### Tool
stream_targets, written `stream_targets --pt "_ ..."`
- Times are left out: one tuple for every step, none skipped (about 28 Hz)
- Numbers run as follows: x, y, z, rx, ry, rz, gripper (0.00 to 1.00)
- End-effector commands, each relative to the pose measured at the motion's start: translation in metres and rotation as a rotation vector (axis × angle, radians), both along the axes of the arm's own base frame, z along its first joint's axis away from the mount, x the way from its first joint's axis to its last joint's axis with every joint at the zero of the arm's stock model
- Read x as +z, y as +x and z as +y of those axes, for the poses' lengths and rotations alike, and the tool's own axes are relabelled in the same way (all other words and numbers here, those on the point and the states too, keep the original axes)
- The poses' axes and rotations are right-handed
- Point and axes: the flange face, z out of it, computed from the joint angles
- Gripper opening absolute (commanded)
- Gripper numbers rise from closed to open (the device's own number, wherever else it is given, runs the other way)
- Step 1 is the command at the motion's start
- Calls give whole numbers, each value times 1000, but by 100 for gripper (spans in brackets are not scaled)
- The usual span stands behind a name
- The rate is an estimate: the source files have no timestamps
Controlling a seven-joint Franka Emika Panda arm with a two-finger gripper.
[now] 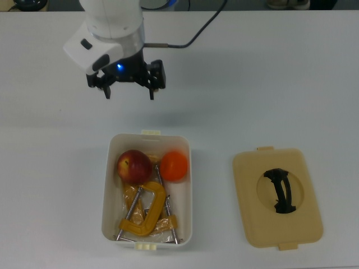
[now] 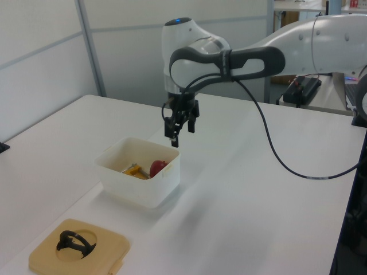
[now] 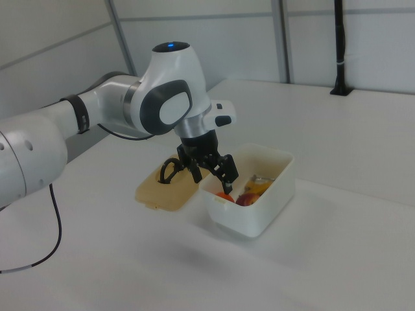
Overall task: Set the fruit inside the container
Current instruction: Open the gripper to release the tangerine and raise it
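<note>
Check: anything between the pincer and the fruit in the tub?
Nothing visible. The pincer hangs open over bare table beyond the tub. The apple and orange lie uncovered inside, beside a yellow clamp; the lid is off.

A lab or test cell: a white robot arm over a plain white table, grey partition panels with metal posts behind the table.
</note>
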Motion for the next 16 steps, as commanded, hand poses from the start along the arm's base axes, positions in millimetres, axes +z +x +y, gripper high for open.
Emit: stream_targets --pt "2 -10 -8 25 -2 38 100" --pt "2 -10 -8 24 -2 38 100" --pt "1 -9 -8 26 -5 38 100" --pt "2 -9 -8 26 -8 34 100" --pt "2 -9 -9 27 -14 34 100" --pt "2 -9 -9 28 -23 35 100" --pt "2 -9 -10 30 -31 35 100" --pt "2 -9 -10 30 -35 39 100" --pt "1 -9 -9 34 -39 40 100" --pt "-1 -8 -9 34 -39 40 100" --pt "-1 -8 -10 33 -39 40 100" --pt "-3 -8 -11 32 -41 43 100" --pt "-3 -8 -10 34 -44 44 100" --pt "-3 -8 -10 36 -48 44 100" --pt "-4 -8 -10 37 -56 46 100" --pt "-5 -7 -11 38 -59 47 100"
